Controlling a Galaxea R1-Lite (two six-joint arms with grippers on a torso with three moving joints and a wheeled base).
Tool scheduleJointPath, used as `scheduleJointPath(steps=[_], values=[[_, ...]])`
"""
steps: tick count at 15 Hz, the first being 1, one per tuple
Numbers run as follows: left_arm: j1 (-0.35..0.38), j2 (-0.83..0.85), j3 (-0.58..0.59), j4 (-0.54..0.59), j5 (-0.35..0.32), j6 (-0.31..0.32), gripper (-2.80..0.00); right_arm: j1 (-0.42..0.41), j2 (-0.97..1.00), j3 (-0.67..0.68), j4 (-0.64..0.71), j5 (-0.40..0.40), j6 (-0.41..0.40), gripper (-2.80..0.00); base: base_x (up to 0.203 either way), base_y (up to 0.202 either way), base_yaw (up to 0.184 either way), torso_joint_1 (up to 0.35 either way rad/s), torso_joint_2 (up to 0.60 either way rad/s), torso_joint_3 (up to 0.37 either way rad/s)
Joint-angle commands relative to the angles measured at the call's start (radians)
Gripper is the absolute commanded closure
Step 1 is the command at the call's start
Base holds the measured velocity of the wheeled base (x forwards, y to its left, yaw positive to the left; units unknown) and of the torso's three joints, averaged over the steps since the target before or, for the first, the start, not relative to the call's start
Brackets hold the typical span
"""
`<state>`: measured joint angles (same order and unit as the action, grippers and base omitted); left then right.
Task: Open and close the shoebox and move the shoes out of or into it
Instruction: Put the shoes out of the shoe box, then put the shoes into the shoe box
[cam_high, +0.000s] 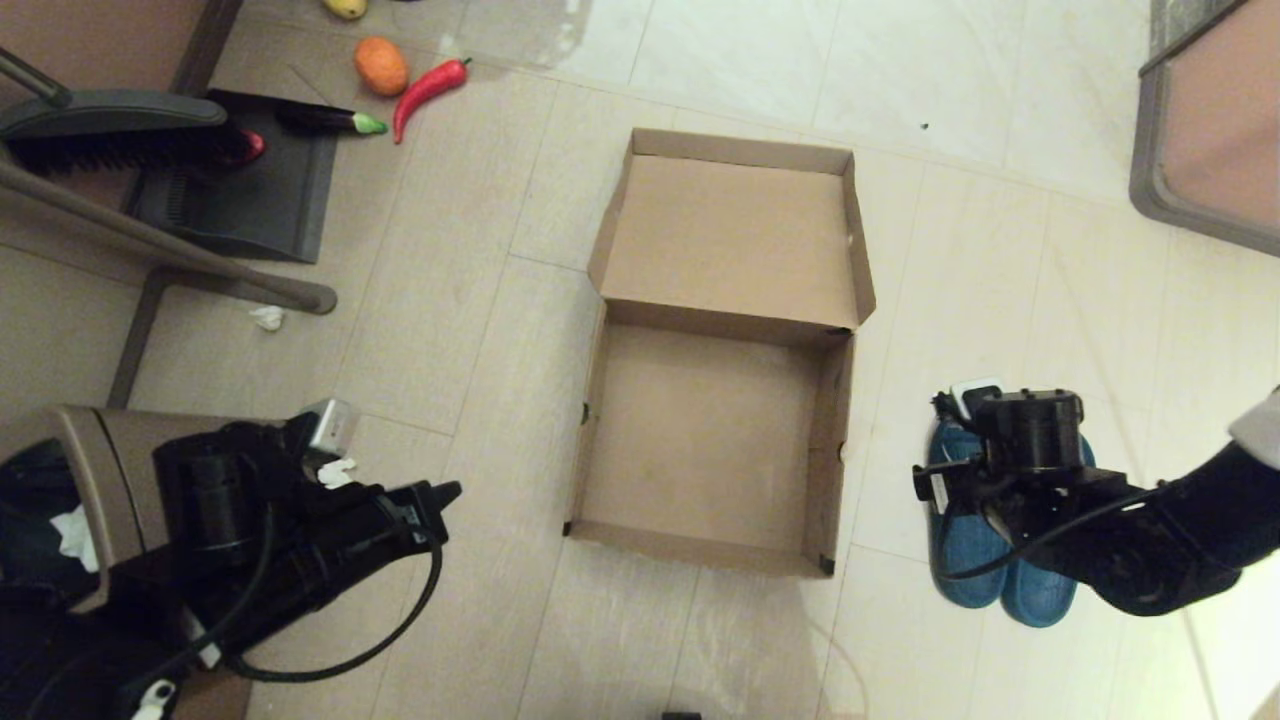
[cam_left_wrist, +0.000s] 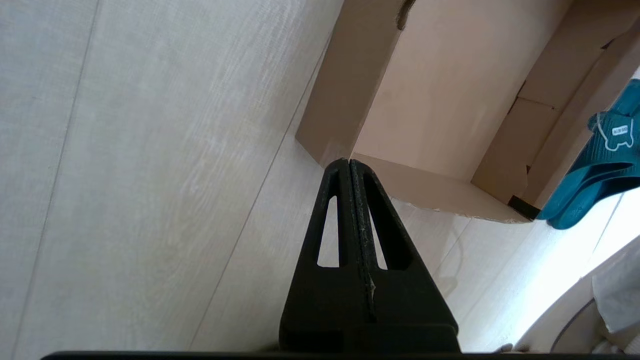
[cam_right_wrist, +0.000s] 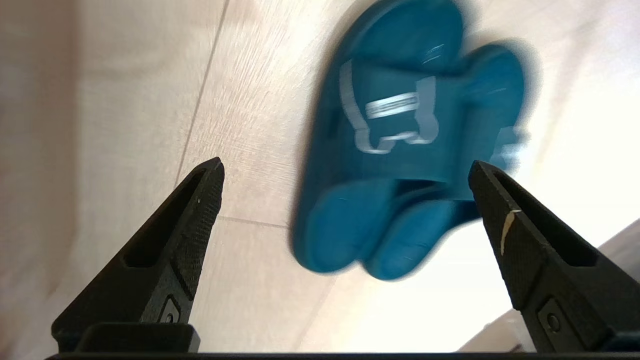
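Floor items as I read them, left to right. My left gripper (cam_left_wrist: 350, 165): moving high beside the shoebox's left side, fingers pressed flat together, holding nothing. Dustpan (cam_high: 240, 190) and brush (cam_high: 120, 140): far left. Toy vegetables, far side: orange (cam_high: 381, 65), red chilli (cam_high: 428, 90), aubergine (cam_high: 325, 120). Shoebox (cam_high: 600, 400): centre, on the floor, lid flap folded back flat, inside bare. The shoes (cam_high: 965, 540): side by side on the floor, right of the shoebox, outside it. My right gripper (cam_right_wrist: 345, 170): above the shoes, fingers spread wide, apart from them.
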<state>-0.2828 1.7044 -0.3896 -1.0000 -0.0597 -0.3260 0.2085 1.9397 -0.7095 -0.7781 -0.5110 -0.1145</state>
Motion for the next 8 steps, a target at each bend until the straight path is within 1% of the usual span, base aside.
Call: scheduleJointPath(steps=[1,2,3,4,6,7,8], values=[[0.010,-0.118,0.057,-0.002,0.022,-0.002,0.00,0.057,-0.249,0.043,0.046,-0.006,-0.001,-2.80,0.000,0.000,0.000,0.000,0.00,0.000],[0.035,-0.165,0.083,0.001,0.047,-0.002,0.00,0.099,-0.374,0.067,0.107,-0.011,-0.002,-2.80,0.000,0.000,0.000,0.000,0.00,0.000],[0.092,-0.208,0.106,0.008,0.071,-0.002,0.00,0.132,-0.502,0.090,0.182,-0.016,-0.003,-2.80,0.000,0.000,0.000,0.000,0.00,0.000],[0.167,-0.246,0.134,0.019,0.084,-0.003,0.00,0.155,-0.628,0.113,0.267,-0.020,-0.003,-2.80,0.000,0.000,0.000,0.000,0.00,0.000],[0.332,-0.307,0.232,0.034,0.090,-0.004,0.00,0.172,-0.889,0.172,0.500,-0.030,0.001,-2.80,0.000,0.000,0.000,0.000,0.00,0.000],[0.365,-0.338,0.293,0.038,0.083,-0.005,0.00,0.167,-0.987,0.201,0.616,-0.035,0.009,-2.80,0.000,0.000,0.000,0.000,0.00,0.000],[0.370,-0.371,0.351,0.041,0.070,-0.005,0.00,0.153,-1.067,0.235,0.733,-0.043,0.023,-2.80,0.000,0.000,0.000,0.000,0.00,0.000]])
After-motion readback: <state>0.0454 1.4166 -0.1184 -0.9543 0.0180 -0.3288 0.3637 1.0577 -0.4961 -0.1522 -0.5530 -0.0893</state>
